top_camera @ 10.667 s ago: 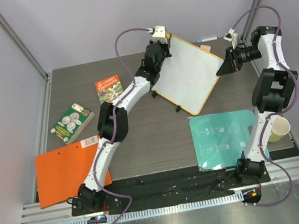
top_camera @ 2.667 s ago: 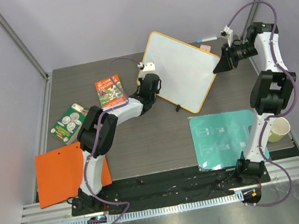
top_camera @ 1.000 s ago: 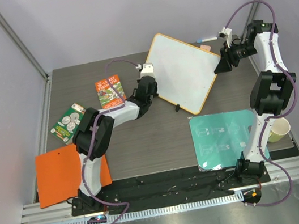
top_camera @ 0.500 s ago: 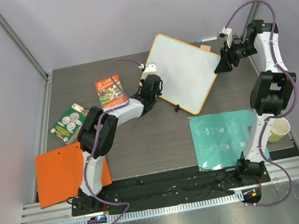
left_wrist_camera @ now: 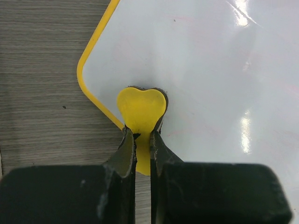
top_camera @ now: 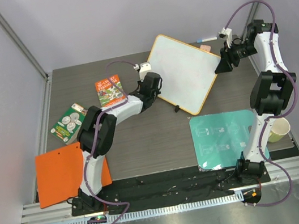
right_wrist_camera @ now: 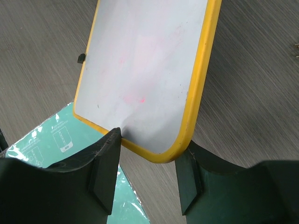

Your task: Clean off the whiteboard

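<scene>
So my left hand (left_wrist_camera: 142, 135) is pressed together on the tail of a little yellow heart-shaped plastic eraser (left_wrist_camera: 141, 109). A dark rim peeks out under it, probably felt. It sits flat on the big white glossy whiteboard with the thin yellow rim (left_wrist_camera: 210, 70), just ahead of my fingertips and just inside the rounded corner. The grey wood-grain counter (left_wrist_camera: 42, 93) is off to the left of that hand.

My right hand (right_wrist_camera: 149, 149) is spread, with the board's other rounded corner between the fingers. I can't tell if they actually touch the rim. Faint pink smudges sit further out from that hand, mid-board.

Handling-wise, I'd guess it's light, stiff and really slick, and it's propped on small black feet, so it'll probably skate or tip if I push hard. I'd brace it by the rim, since the face gives no grip.
</scene>
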Robot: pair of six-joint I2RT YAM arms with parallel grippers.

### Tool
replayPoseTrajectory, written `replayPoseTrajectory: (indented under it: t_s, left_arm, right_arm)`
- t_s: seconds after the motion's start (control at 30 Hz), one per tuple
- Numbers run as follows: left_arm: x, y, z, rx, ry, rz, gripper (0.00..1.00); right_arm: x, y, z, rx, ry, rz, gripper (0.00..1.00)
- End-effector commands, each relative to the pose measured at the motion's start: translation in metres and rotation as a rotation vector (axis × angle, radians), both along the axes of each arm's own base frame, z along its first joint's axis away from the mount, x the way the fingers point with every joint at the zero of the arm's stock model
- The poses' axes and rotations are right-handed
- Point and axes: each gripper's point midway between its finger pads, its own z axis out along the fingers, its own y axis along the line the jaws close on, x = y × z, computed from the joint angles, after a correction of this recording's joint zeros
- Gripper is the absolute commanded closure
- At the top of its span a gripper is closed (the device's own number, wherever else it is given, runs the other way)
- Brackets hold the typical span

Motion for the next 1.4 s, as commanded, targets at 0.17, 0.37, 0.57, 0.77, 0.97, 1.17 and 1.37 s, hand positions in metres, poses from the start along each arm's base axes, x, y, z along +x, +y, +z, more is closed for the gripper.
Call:
replayPoseTrajectory:
  t_s: [0.17, 0.37, 0.57, 0.77, 0.97, 1.17, 1.37]
  left_arm:
    - [-0.042, 0.017, -0.07, 0.02, 0.231, 0.044, 1.0]
    - [-0.046, 0.02, -0.076, 0.028, 0.259, 0.059, 1.0]
    - [-0.052, 0.023, -0.087, 0.025, 0.288, 0.069, 1.0]
    - [-0.054, 0.025, -0.094, 0.038, 0.299, 0.068, 1.0]
    - [-0.052, 0.027, -0.096, 0.05, 0.291, 0.071, 1.0]
    - [-0.051, 0.024, -0.091, 0.037, 0.273, 0.057, 1.0]
    - [-0.051, 0.026, -0.082, 0.029, 0.239, 0.048, 1.0]
  right_arm:
    - [-0.029, 0.011, 0.005, 0.035, 0.104, 0.017, 0.46]
    - [-0.026, 0.007, 0.003, 0.014, 0.084, 0.011, 0.34]
    - [-0.021, 0.006, 0.004, 0.011, 0.055, -0.019, 0.17]
    - [0.003, -0.016, 0.003, -0.053, -0.011, -0.185, 0.07]
    - [0.028, -0.047, 0.014, -0.099, -0.106, -0.432, 0.01]
    - [0.037, -0.066, 0.035, -0.084, -0.161, -0.562, 0.0]
    - [0.029, -0.056, 0.058, -0.03, -0.199, -0.534, 0.0]
